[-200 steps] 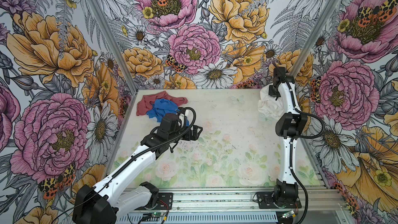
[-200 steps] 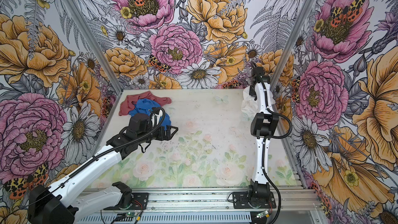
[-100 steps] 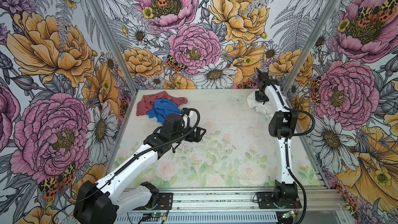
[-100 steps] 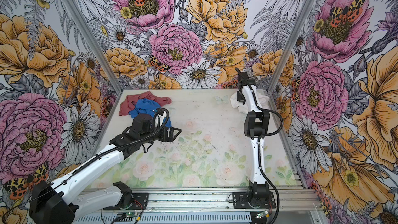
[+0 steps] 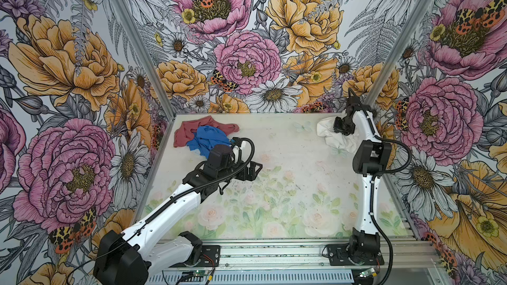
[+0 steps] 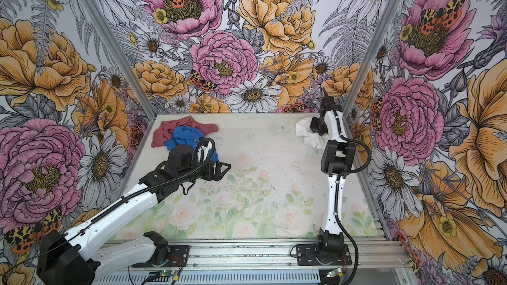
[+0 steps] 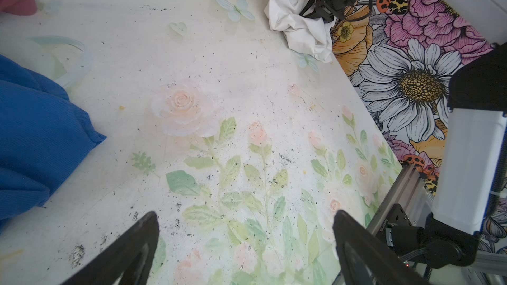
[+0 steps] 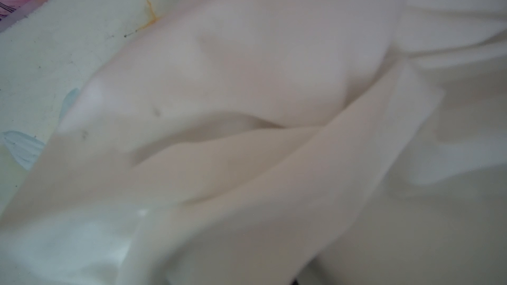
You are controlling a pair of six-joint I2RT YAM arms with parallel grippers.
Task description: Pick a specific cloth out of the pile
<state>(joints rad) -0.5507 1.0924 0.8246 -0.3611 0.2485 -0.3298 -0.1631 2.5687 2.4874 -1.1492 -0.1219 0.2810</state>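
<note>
White fabric sits pinched in the right tool (image 5: 339, 128), jaws nearly together on a fold of the cloth (image 5: 326, 132) (it almost fills that wrist view). From there the cloth bunches and trails toward the near side along the right wall, at the counter's (image 5: 288, 160) far right corner, well apart from the pile (image 5: 204, 137). Left tool (image 5: 251, 170) gapes wide, empty, near the pile.
</note>
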